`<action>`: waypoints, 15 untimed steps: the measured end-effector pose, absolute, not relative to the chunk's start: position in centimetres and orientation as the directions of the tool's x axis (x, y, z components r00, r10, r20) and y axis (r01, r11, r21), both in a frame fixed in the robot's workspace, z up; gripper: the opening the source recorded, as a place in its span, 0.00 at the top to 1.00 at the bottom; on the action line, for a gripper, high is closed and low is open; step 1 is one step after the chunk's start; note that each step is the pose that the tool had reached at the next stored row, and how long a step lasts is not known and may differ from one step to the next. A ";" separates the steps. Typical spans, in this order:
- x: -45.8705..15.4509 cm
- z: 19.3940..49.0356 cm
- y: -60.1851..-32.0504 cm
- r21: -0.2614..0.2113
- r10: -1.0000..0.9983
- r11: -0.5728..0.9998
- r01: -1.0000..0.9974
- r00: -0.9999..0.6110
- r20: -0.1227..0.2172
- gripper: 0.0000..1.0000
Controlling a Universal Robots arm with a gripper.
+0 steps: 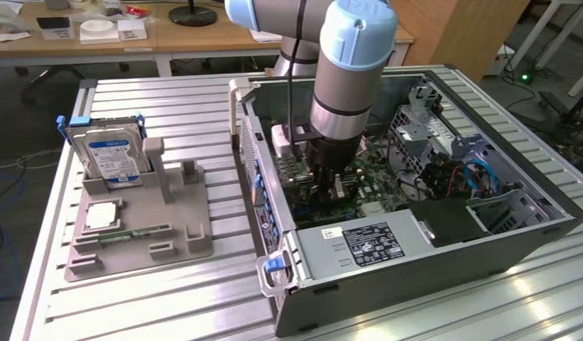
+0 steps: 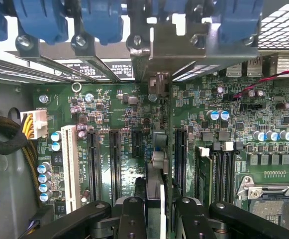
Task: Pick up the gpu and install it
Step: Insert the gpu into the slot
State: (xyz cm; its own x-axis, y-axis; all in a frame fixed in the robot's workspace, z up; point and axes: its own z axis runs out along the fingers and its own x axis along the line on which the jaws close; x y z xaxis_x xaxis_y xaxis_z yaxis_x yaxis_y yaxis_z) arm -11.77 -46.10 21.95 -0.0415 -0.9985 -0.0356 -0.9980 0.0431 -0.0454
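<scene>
GPU card (image 2: pixel 160 149) stands on edge between the fingers of the gripper (image 2: pixel 160 209), which are clamped on its upper edge; in the wrist view it appears as a thin vertical sliver running from the fingers toward the chassis's rear slot openings, its silver end bracket (image 2: pixel 151 52) at the far end among the blue slot latches (image 2: pixel 102 20). In the exterior view the arm reaches straight down into the open computer case (image 1: pixel 518 234), with the gripper (image 1: pixel 322 186) low over the motherboard (image 1: pixel 386 188), at about 12 o'clock from the grey power supply (image 1: pixel 362 245). Whether the card's edge is already seated in a slot cannot be told. Judging by its build, the card is light, stiff and flat, but fragile: a rigid green circuit board with small soldered parts, best held by its bare top edge, well clear of the contacts. Around it the motherboard is glossy green, studded with silver and blue cylindrical capacitors, long black expansion slots (image 2: pixel 114 167) and one white slot (image 2: pixel 70 169). The case is thin, dull grey sheet metal with perforated panels. At 9 o'clock from the case, a matte grey moulded fixture (image 1: pixel 140 227) sits on the ribbed aluminium table (image 1: pixel 130 305), holding a silver hard drive (image 1: pixel 109 158) with a blue-and-white label upright, and a narrow green memory stick (image 1: pixel 130 234) standing on its long edge
</scene>
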 end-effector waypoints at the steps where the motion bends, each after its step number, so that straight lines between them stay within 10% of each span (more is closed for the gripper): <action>1: -11.8 21.9 -46.1 -0.046 -0.999 0.043 -0.998 -0.041 -0.036 0.72; 15: -11.9 21.8 -46.1 -0.044 -0.998 0.042 -0.998 -0.040 -0.041 0.71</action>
